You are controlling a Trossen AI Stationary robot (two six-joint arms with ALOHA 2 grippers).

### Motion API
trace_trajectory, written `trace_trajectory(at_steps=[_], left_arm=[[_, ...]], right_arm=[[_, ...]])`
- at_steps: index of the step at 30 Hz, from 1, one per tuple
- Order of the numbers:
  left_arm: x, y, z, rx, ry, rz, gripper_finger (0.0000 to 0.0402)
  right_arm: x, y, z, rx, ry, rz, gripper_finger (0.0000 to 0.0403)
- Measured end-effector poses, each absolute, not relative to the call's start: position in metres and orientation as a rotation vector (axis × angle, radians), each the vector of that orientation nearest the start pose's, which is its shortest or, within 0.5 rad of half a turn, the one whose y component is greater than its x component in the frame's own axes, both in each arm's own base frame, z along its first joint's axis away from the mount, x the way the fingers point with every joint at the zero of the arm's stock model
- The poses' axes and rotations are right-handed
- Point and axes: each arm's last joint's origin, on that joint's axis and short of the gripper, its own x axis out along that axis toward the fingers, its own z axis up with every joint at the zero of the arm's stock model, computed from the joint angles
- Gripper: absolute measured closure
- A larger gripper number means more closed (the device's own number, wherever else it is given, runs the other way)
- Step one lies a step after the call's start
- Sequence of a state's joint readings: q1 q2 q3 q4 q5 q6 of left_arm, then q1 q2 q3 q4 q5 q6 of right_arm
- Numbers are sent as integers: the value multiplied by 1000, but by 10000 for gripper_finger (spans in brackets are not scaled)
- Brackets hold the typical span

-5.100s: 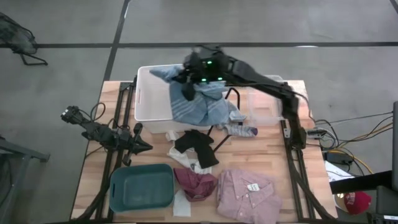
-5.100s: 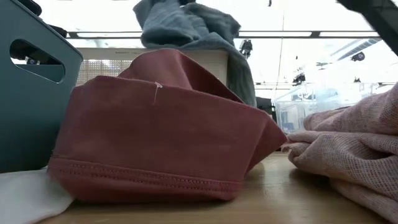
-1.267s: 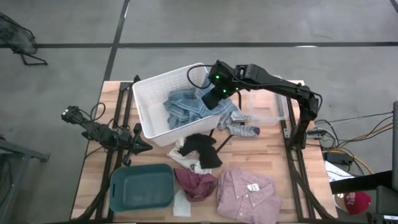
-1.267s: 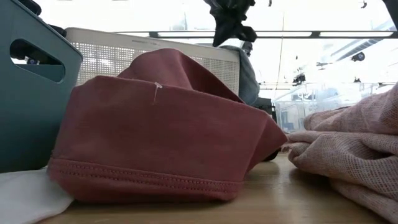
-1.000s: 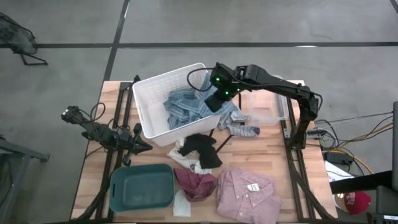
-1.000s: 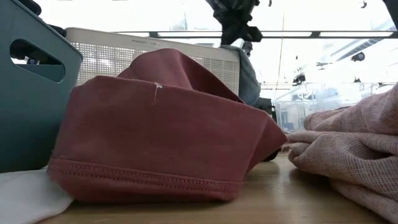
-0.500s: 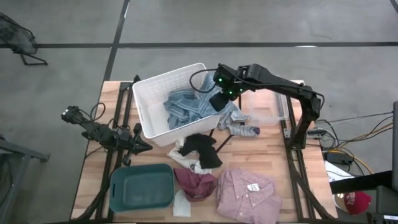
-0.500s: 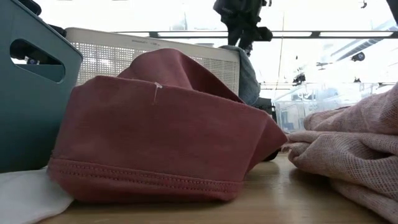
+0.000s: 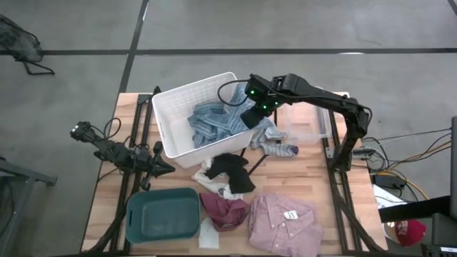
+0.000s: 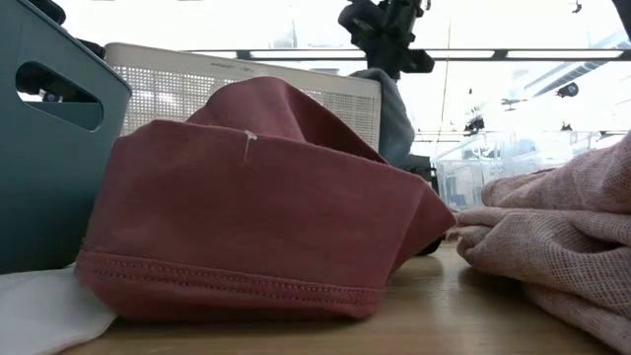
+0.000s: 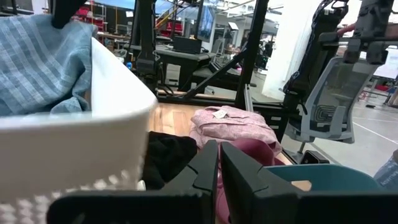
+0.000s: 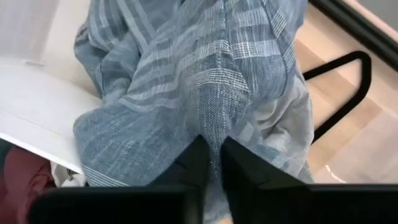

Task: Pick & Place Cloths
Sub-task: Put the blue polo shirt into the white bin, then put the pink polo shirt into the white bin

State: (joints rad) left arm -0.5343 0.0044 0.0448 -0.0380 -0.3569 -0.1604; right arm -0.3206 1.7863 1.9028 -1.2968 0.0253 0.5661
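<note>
Right gripper (image 9: 250, 118) pressed together above blue-grey shirt (image 9: 214, 121), draped over white bin's rim (image 9: 187, 156); black piece (image 9: 230, 170), maroon piece (image 9: 223, 210), pink checked shirt (image 9: 282, 223) on tabletop (image 9: 307, 171); left gripper (image 9: 164, 168) closed, beside teal bin (image 9: 163, 214); hanger (image 12: 348, 81) seen from right wrist.

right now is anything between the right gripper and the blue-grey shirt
Nothing visible. The right gripper is directly above the blue-grey shirt, which drapes over the white bin's rim, its fingers nearly shut with only shirt fabric beyond them.

2 black arms (image 9: 314, 96), green lights, looped cables.
</note>
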Motion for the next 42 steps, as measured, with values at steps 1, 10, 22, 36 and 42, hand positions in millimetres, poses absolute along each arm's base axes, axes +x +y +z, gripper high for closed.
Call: trace_trajectory(at_steps=[1,10,22,36,42], left_arm=[[85,-39,175,-161,12,-177,378],[85,-39,175,-161,12,-178,378],[85,-39,175,-161,12,-178,378],[85,-39,175,-161,12,-178,378],[85,-39,175,-161,12,-178,378]], right_arm=[[331,-111,363,667,1057,-631,382],[332,-110,395,682,912,-583,380],[386,-110,415,760,440,-233,383],[396,-108,381,838,658,-242,275],[373,-89,395,823,744,-220,209]])
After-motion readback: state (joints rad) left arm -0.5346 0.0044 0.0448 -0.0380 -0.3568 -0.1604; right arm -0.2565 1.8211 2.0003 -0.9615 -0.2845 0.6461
